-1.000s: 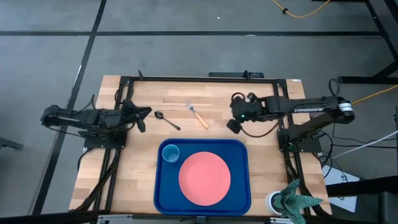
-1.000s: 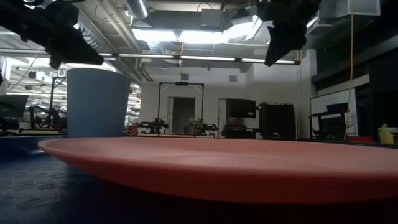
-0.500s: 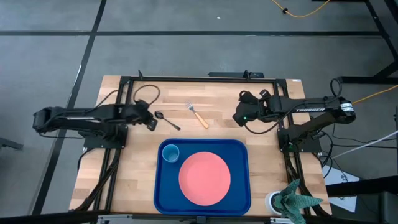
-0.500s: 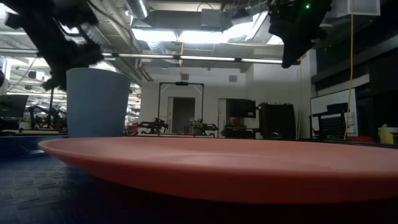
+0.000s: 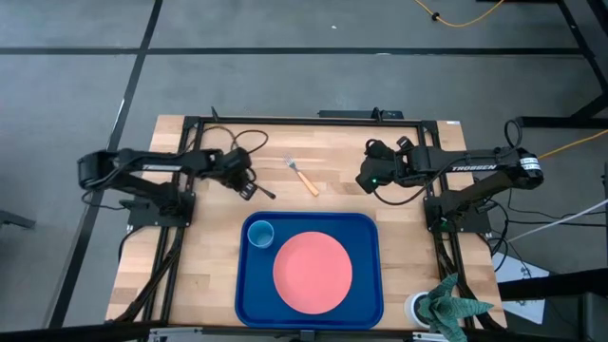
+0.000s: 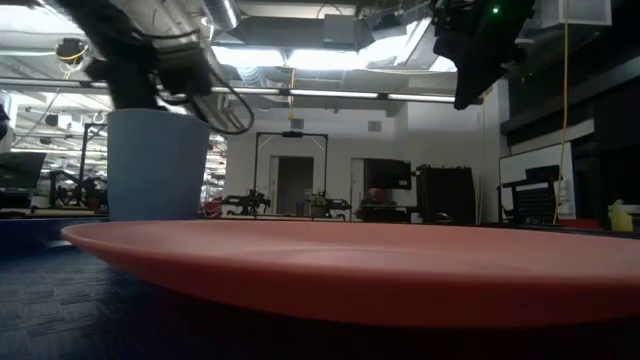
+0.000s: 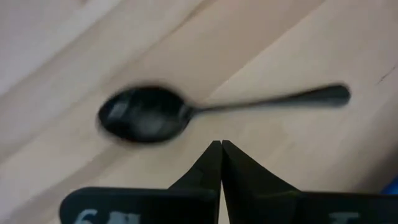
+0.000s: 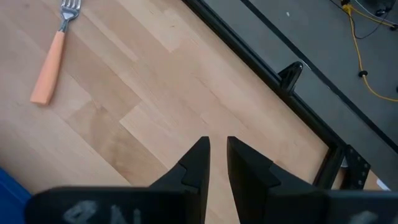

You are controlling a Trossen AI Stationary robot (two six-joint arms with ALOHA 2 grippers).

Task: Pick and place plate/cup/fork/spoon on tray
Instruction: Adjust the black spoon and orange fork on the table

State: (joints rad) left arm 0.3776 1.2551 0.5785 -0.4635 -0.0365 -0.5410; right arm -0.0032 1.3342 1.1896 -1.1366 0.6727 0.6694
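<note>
The dark spoon lies flat on the wooden table, left of the tan-handled fork; its handle shows beside my left gripper. My left gripper hangs over the spoon's bowl end, fingers shut, with no touch showing. The salmon plate and light-blue cup stand on the dark-blue tray. My right gripper hovers over bare wood right of the fork, shut but for a narrow gap, and empty.
A white container with a green plant stands at the table's near right corner. The black frame rail runs along the far edge. Bare wood lies between the fork and my right gripper.
My left gripper has gone mainly down, with only a small shift sideways, to over the spoon's bowl. My right gripper shifted a little toward the far edge, then kept still. The spoon, fork, plate and cup have not moved.
</note>
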